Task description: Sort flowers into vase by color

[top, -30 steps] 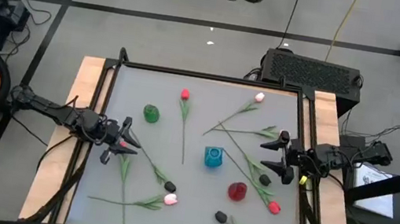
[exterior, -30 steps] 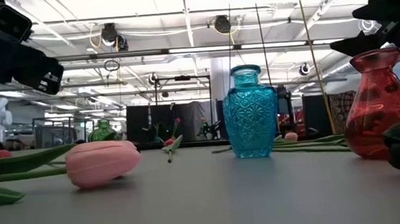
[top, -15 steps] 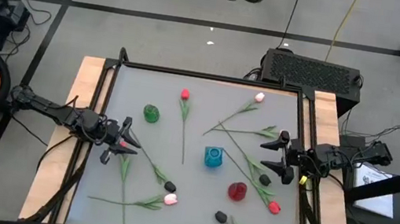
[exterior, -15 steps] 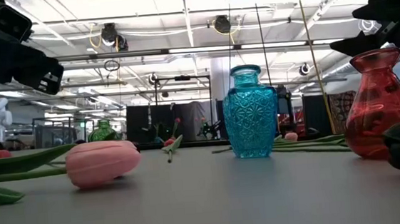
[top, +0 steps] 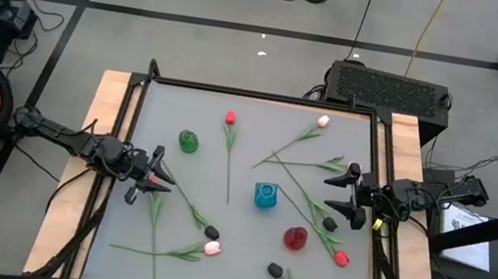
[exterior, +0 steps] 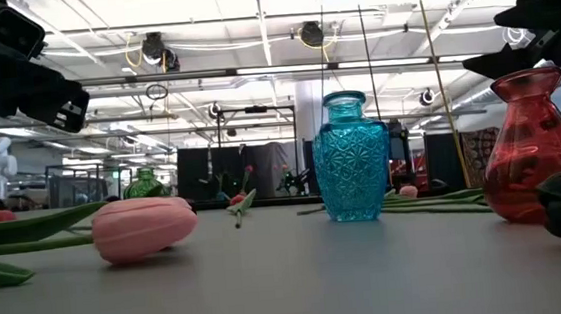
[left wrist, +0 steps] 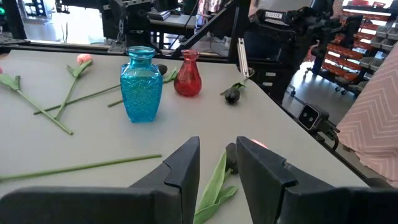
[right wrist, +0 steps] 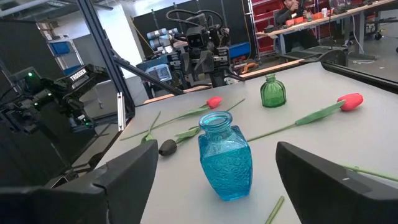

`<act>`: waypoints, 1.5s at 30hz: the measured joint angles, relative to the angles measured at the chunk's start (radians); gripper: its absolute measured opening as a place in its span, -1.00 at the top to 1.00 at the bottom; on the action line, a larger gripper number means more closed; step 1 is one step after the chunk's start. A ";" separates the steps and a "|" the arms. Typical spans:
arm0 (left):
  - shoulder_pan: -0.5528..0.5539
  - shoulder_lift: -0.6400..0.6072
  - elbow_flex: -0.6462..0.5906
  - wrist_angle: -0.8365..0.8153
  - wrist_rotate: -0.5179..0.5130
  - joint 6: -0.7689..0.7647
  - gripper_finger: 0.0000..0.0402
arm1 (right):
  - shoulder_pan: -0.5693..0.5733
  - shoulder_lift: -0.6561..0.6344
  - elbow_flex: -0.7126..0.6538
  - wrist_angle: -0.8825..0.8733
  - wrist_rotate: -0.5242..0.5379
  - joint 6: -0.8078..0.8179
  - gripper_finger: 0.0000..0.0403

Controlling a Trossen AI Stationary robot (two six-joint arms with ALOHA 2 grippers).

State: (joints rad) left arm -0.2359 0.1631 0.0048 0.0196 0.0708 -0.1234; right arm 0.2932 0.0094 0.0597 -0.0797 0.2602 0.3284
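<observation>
Several artificial tulips lie flat on the grey table (top: 254,106): red heads (top: 231,117) (top: 341,258), pink heads (top: 323,122) (top: 212,248), near-black heads (top: 211,233) (top: 275,270) (top: 328,224). Three vases stand upright: green (top: 188,141), blue (top: 265,195), red (top: 295,236). My left gripper (top: 149,177) is at the table's left side, its fingers a narrow gap apart over the head of a red tulip (left wrist: 256,144). My right gripper (top: 344,195) hovers wide open at the right side, facing the blue vase (right wrist: 224,158).
Wooden side rails (top: 106,138) and a black frame border the table. The vases stand in a loose group around the middle, with long stems crossing between them. In the low view the pink tulip (exterior: 144,228) lies close, and the red vase (exterior: 536,147) stands at the right.
</observation>
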 joint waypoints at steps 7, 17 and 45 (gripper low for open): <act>0.000 0.000 0.000 0.000 0.000 0.000 0.44 | 0.000 0.000 0.000 0.000 0.000 0.000 -0.58; 0.000 0.000 0.000 0.000 0.000 0.000 0.44 | 0.000 0.000 0.000 0.000 0.000 0.000 -0.58; 0.000 0.000 0.000 0.000 0.000 0.000 0.44 | 0.000 0.001 0.056 -0.002 0.098 0.338 -0.58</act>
State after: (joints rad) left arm -0.2356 0.1631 0.0049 0.0194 0.0708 -0.1230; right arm 0.2935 0.0099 0.1156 -0.0819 0.3585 0.6669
